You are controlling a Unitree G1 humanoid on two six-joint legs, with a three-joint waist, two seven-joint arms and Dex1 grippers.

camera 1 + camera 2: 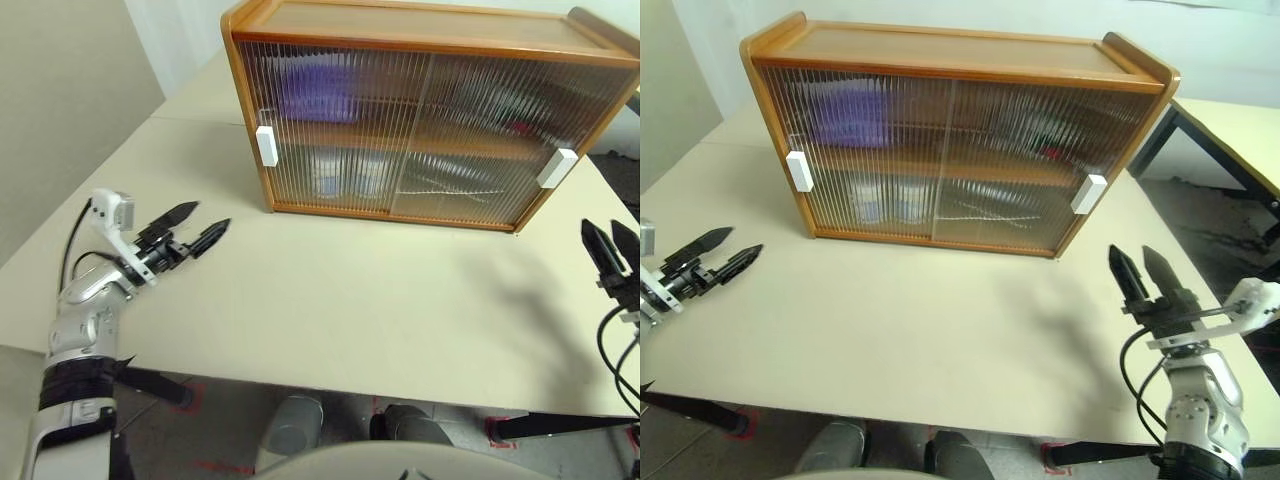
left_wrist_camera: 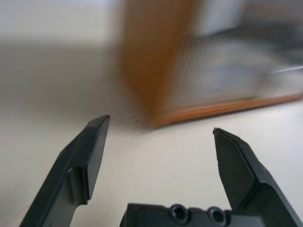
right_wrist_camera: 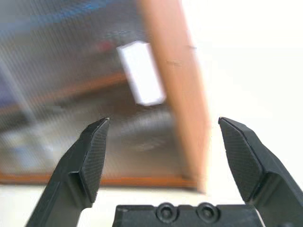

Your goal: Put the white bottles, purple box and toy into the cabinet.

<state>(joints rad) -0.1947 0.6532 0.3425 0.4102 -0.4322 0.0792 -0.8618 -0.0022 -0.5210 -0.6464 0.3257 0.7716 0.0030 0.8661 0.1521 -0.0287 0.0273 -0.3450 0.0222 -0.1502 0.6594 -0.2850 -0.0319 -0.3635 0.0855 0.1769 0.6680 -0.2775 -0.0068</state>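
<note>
Left claw point(image 1: 195, 228), right claw point(image 1: 1143, 270) both spread, empty; cabinet point(image 1: 950, 70) upright, long axis running left-right.

beige table point(image 1: 330, 310), wood cabinet point(image 1: 420, 25) on it

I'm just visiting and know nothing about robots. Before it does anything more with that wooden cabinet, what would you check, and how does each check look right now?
1. Both sliding doors of the cabinet shut: ok, each white handle sits at an outer end.
2. Purple box inside: ok, a purple shape shows behind the ribbed door, upper shelf.
3. White bottles and toy inside: cannot tell, the shapes behind the doors are too blurred.
4. Left tool empty: ok, open, off the cabinet.
5. Right tool empty: ok, open, off the cabinet.
6. Nothing left out on the table: ok.
</note>
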